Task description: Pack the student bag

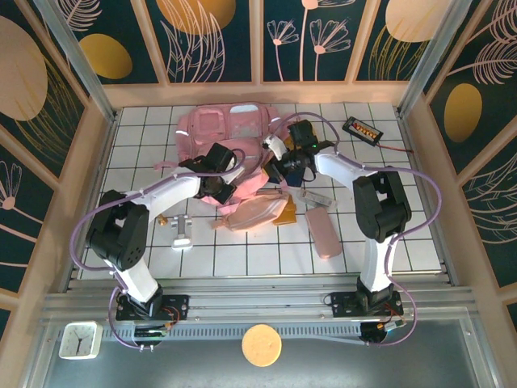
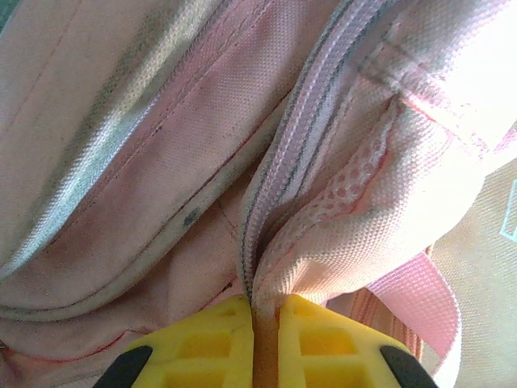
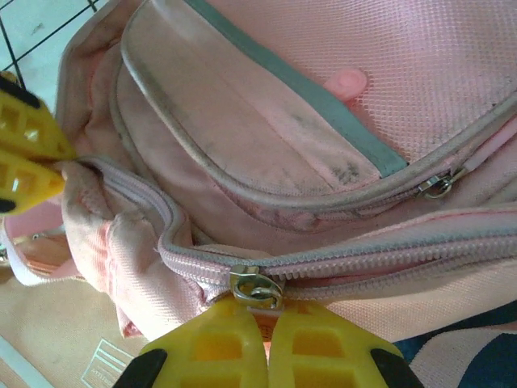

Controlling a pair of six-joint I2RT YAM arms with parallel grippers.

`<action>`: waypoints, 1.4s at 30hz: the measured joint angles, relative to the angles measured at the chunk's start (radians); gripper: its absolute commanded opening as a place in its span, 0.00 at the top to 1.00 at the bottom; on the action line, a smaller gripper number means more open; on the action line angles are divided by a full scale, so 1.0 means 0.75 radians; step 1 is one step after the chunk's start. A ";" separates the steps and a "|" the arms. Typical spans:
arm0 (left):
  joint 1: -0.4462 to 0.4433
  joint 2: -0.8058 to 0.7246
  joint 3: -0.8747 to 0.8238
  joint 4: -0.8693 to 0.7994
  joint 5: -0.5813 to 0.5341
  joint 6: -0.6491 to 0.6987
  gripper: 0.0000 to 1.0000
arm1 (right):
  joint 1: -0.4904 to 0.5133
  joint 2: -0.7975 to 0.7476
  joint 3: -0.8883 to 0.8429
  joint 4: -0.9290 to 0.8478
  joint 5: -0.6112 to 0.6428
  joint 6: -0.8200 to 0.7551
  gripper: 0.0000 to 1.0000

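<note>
The student bag [image 1: 230,129], a big pink backpack, lies at the back middle of the tiled table. My left gripper [image 1: 220,184] is at its near left corner. In the left wrist view its yellow fingers [image 2: 210,339] are shut on a fold of the bag's fabric [image 2: 323,259] at the end of a zip [image 2: 266,202]. My right gripper [image 1: 283,167] is at the bag's near right side. There its fingers [image 3: 218,347] are shut on the tab of the metal zip pull [image 3: 257,287] on the main zip. The left gripper's yellow finger [image 3: 24,153] holds the fabric at the left.
A peach oval pouch [image 1: 254,214], a slim pink case [image 1: 325,232] and a small grey item [image 1: 317,196] lie just in front of the bag. A black device [image 1: 361,129] is at the back right, a metal piece [image 1: 179,234] at the near left.
</note>
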 measured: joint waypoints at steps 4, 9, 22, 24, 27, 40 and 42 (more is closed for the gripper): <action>-0.006 -0.023 0.004 0.004 0.021 -0.034 0.91 | 0.000 0.006 0.072 -0.114 0.009 0.110 1.00; -0.011 -0.036 0.004 0.004 0.019 -0.069 0.92 | 0.014 0.036 0.178 -0.314 0.068 0.213 1.00; -0.030 -0.051 0.001 -0.002 0.004 -0.124 0.93 | 0.030 0.037 0.248 -0.539 0.010 0.600 1.00; -0.037 -0.052 -0.002 -0.004 -0.010 -0.137 0.93 | 0.030 0.037 0.200 -0.462 -0.060 0.730 1.00; -0.051 -0.059 -0.019 0.000 -0.025 -0.156 0.93 | 0.030 0.030 0.095 -0.309 -0.163 0.939 1.00; -0.069 -0.244 -0.202 0.097 -0.048 -0.213 0.86 | 0.062 -0.110 -0.162 0.025 -0.281 1.426 0.41; -0.081 -0.275 -0.228 0.122 -0.031 -0.213 0.72 | 0.055 -0.151 -0.162 -0.023 -0.281 1.402 0.34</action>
